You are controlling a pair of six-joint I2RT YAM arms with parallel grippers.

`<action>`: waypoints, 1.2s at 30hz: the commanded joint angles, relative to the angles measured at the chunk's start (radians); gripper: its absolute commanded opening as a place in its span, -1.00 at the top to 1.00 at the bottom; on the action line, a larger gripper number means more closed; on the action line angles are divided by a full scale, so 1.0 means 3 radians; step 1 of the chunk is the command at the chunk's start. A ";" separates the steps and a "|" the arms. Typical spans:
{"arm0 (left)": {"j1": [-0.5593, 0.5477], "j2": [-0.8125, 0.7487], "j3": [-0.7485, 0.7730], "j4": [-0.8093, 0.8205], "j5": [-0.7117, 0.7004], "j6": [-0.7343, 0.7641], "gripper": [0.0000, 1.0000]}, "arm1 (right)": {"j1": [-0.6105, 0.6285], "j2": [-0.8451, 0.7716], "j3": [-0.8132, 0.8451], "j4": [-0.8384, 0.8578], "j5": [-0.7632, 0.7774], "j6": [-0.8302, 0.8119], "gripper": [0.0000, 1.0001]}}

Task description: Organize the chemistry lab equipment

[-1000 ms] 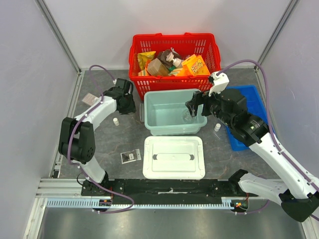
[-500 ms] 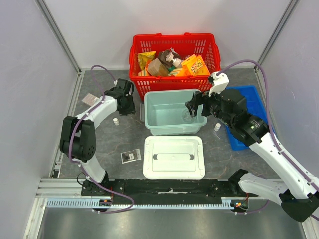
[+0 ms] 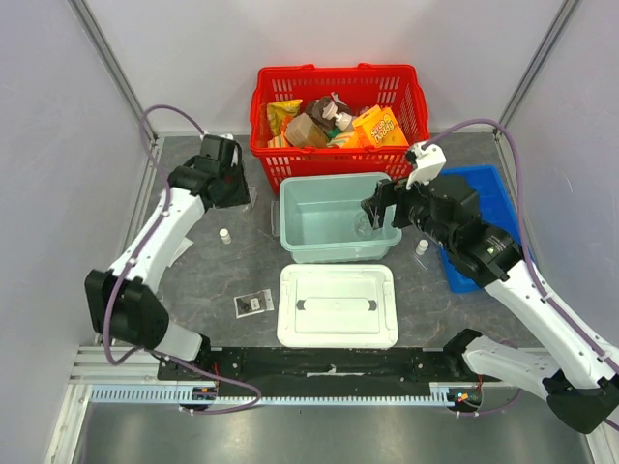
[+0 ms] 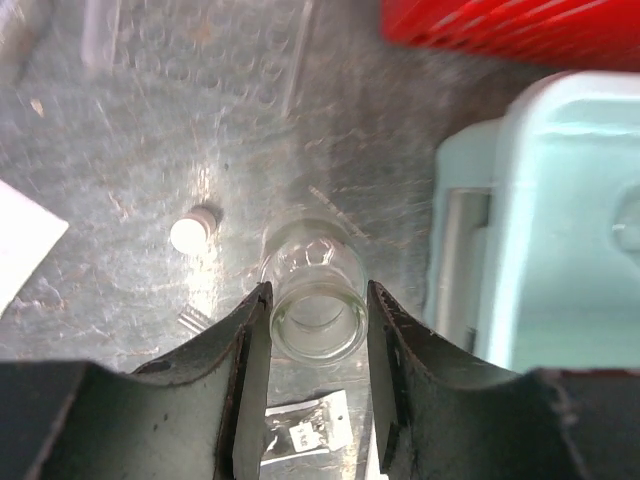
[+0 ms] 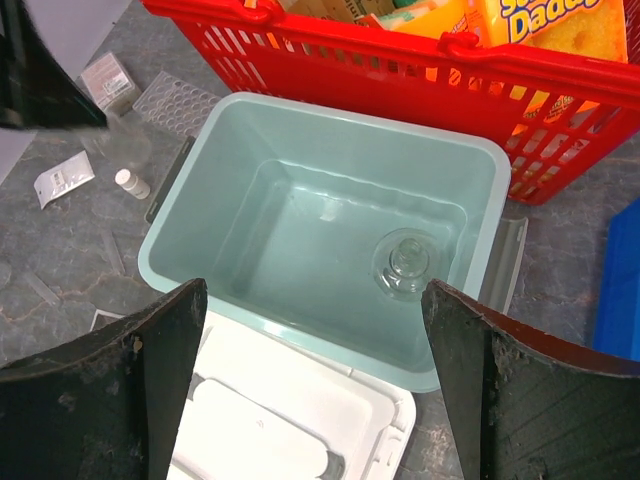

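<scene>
Left arm swings back toward the far-left corner, and we see the left gripper (image 4: 318, 300) pinched on the neck of a small glass flask (image 4: 318, 318), apparently lifted, beside the teal bin (image 4: 560, 200). The right gripper (image 5: 312, 300) hangs wide open and empty over that bin, where another flask (image 5: 405, 262) sits. We're mid-transfer, we reckon; next comes carrying ours over the rim, then releasing.

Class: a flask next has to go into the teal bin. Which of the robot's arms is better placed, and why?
Left. The left gripper is shut on a glass flask beside the teal bin. The right gripper hangs open and empty over that bin, where a second flask lies.
</scene>
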 commanded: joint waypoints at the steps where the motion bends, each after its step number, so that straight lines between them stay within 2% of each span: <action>1: -0.0059 -0.0351 0.0494 -0.0206 0.0255 0.0198 0.64 | 0.0008 -0.0086 -0.0078 -0.0018 -0.0015 -0.0004 -0.91; 7: -0.0524 -0.0249 0.1056 -0.0462 0.0332 0.0173 0.66 | 0.0008 -0.0148 -0.0145 -0.0059 0.0016 -0.0004 -0.90; 13: -0.1071 0.0083 0.1405 -0.0442 0.0342 0.0055 0.67 | 0.0008 -0.0265 -0.0217 -0.0125 0.0189 -0.0004 -0.90; 27: -0.1670 0.0942 0.1257 0.0249 0.0082 -0.0021 0.70 | 0.0013 -0.0511 -0.0350 -0.0166 0.0501 -0.0020 -0.90; 36: -0.1757 0.1351 0.1155 0.0575 -0.0026 -0.0073 0.67 | 0.0008 -0.0506 -0.0339 -0.0146 0.0568 -0.0030 -0.90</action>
